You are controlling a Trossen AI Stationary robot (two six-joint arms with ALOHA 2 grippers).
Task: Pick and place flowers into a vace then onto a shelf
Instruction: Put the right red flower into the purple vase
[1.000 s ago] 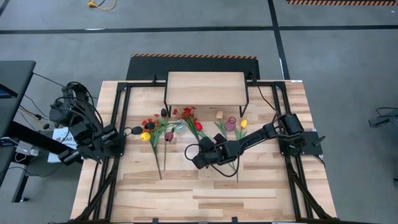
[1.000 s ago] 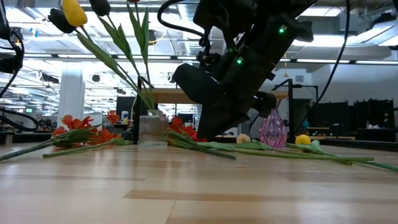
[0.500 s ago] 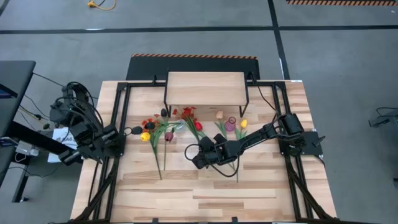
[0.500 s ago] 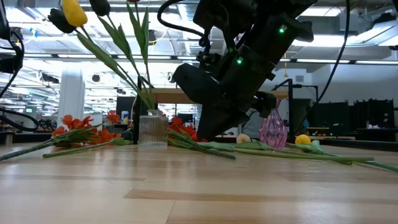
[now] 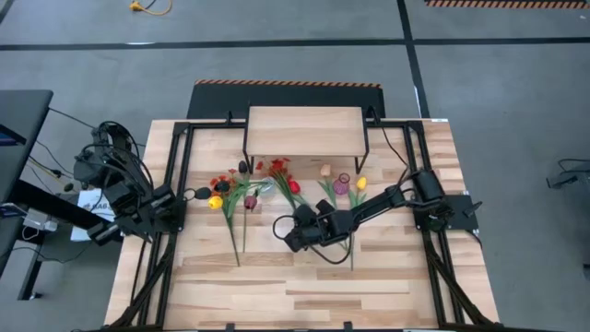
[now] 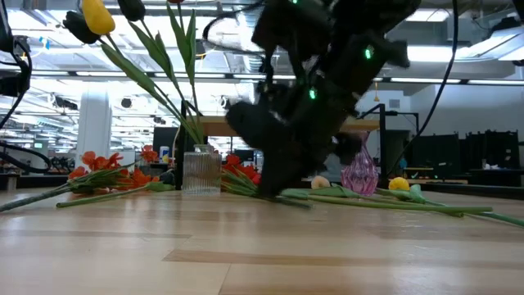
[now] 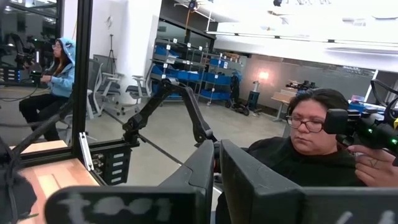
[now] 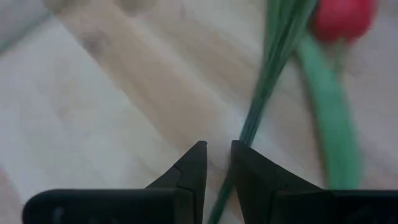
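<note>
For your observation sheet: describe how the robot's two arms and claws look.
Both arms are dark, jointed and strung with black cables. The right arm reaches out from a black base; small green lights glow on it in the low view. Each claw, left and right, has two flat, dark, tapering fingers. The left arm trails looped cables.

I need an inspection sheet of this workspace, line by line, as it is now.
surface: wooden table, front part bare
job's things: flowers lie before the shelf; some stand in the clear vase; pink vase beside
clutter: nothing seen
hands: left hand shut, at the left edge; right hand low over a stem, mid-table
cables: black cables on the left arm; yellow cable on the floor
surroundings: near person, far person
</note>
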